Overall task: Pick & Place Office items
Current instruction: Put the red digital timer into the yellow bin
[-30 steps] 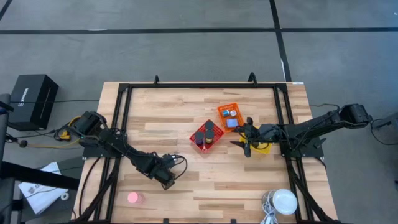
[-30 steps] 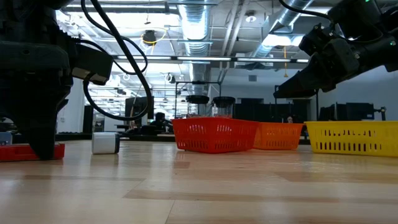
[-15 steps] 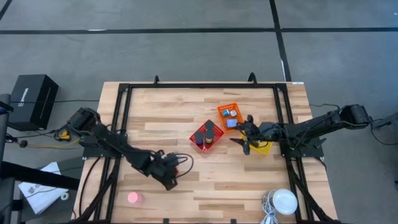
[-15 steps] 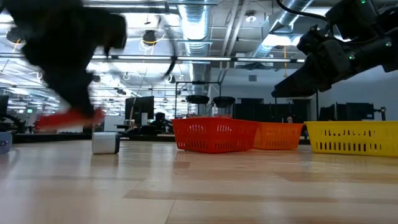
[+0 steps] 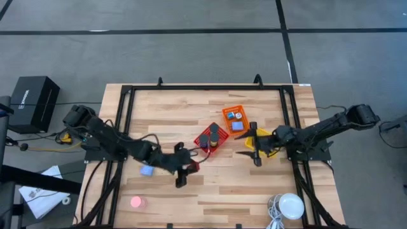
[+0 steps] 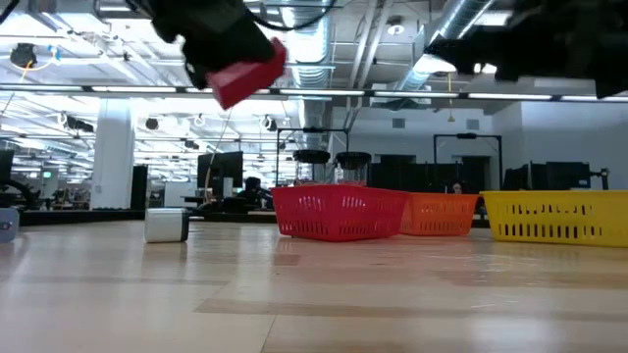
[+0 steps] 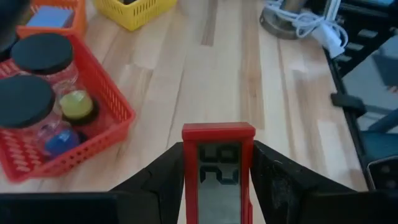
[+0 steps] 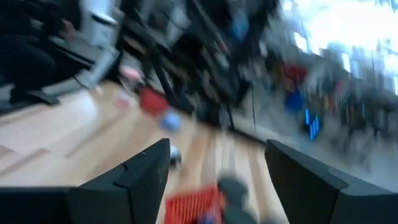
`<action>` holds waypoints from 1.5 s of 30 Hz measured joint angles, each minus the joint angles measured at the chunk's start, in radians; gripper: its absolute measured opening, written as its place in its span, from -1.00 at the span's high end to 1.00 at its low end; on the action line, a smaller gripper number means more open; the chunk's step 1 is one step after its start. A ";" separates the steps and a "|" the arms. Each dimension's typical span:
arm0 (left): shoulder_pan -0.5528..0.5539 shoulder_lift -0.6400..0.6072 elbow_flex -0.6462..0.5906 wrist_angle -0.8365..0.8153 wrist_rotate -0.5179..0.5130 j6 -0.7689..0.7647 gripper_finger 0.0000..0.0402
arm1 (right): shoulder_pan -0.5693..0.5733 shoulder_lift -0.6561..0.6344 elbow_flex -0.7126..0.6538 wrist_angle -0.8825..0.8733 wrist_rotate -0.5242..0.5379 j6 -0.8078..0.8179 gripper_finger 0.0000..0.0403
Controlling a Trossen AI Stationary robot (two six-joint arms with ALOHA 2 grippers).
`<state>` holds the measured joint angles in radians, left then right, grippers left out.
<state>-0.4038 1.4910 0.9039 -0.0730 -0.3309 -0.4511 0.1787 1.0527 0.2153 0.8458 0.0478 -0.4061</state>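
Left arm has lifted the red-framed clock off the bench.
The left gripper (image 7: 217, 180), clamped on the clock (image 7: 218, 171), now carries it beside the red basket (image 5: 210, 138); the right gripper (image 5: 252, 148), fingers apart, has shifted slightly by the yellow basket (image 5: 266, 142).

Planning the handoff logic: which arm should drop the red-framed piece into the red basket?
Left. Its gripper is already shut on the red-framed piece, close beside the red basket. The right gripper is open and empty by the yellow basket.
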 joint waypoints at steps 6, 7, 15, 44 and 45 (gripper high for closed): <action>0.126 0.071 0.000 0.202 0.264 0.040 0.21 | 0.078 0.049 0.102 -0.071 -0.023 -0.239 -0.27; 0.138 0.079 0.000 0.223 0.277 0.060 0.21 | 0.085 0.069 0.128 -0.096 -0.023 -0.256 -0.27; 0.196 0.109 -0.001 0.262 0.315 0.088 0.20 | 0.102 0.285 0.323 -0.274 -0.022 -0.307 -0.27; 0.209 0.111 -0.001 0.250 0.411 0.111 0.19 | 0.108 0.731 0.681 -0.364 0.036 -0.655 0.45; 0.209 0.111 -0.001 0.250 0.414 0.111 0.19 | 0.106 0.726 0.681 -0.368 0.038 -0.645 0.51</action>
<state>-0.1950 1.6016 0.9028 0.1774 0.0830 -0.3405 0.2851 1.7783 0.8963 0.4773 0.0859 -1.0512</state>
